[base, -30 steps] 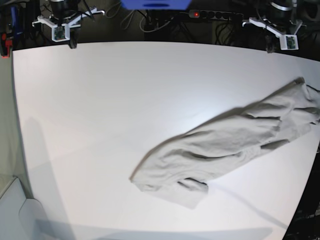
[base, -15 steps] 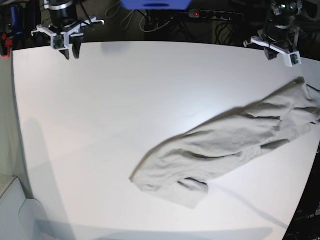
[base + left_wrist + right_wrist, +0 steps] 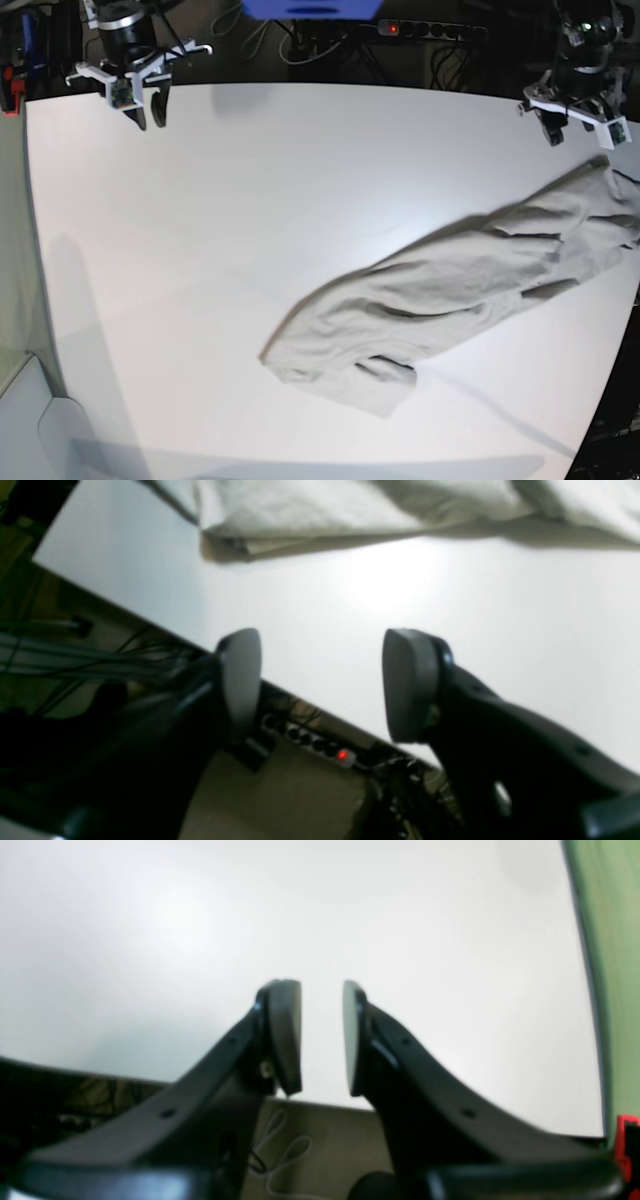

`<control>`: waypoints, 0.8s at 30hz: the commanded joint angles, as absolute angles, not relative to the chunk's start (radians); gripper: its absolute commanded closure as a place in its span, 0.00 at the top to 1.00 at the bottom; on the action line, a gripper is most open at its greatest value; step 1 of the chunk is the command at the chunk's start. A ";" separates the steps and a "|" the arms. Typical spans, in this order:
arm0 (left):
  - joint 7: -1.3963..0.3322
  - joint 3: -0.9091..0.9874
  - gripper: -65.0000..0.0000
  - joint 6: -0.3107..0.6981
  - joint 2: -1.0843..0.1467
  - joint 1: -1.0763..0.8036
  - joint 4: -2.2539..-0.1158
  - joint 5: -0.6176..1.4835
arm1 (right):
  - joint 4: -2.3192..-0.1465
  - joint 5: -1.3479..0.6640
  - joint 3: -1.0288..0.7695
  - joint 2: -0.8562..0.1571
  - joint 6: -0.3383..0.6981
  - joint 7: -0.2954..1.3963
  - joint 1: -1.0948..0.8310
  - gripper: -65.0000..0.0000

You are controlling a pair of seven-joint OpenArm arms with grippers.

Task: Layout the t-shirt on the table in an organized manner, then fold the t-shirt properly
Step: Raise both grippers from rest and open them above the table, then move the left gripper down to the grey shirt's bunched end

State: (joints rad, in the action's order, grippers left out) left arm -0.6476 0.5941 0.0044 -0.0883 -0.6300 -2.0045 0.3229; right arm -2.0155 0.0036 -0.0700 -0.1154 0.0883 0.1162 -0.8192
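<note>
White and bare across most of its width, the table (image 3: 200, 230) carried only the t-shirt (image 3: 450, 290), which lay crumpled in a long diagonal heap from the near middle out to the edge on my left arm's side. Behind the far edge ran a dark clutter of cables and a power strip (image 3: 430, 30) with a red light. My left claw (image 3: 320, 685) hung over the far corner close to the shirt's upper end, its jaws well apart and holding nothing, a folded hem of the shirt showing beyond them. My right claw (image 3: 322, 1037) hovered at the opposite far corner, well apart from the cloth, its pads (image 3: 285, 1035) parted by a narrow gap and empty.
</note>
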 commanded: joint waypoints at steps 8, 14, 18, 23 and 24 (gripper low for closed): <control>-0.628 0.602 0.58 0.007 -0.189 -0.628 -2.017 0.423 | -2.029 0.002 -0.074 -0.065 0.093 0.266 -0.740 0.23; -0.628 0.602 0.58 0.007 -0.249 -0.630 -2.008 0.478 | -2.031 0.002 -0.079 -0.065 0.093 0.349 -0.693 0.23; -0.628 0.602 0.58 0.007 -0.249 -0.616 -1.979 0.476 | -2.031 0.002 -0.079 -0.065 0.093 0.357 -0.676 0.23; -0.628 0.642 0.58 0.007 -0.249 -0.587 -1.882 0.481 | -2.031 0.002 -0.081 -0.065 0.093 0.357 -0.673 0.23; -0.628 0.653 0.58 0.007 -0.249 -0.573 -1.865 0.481 | -2.031 0.002 -0.081 -0.065 0.093 0.357 -0.673 0.23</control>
State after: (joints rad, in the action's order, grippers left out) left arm -0.6479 0.6460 0.0063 -0.2356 -0.5766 -1.8481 0.4770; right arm -2.0125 0.0036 -0.0776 -0.0631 0.0895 0.3790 -0.6678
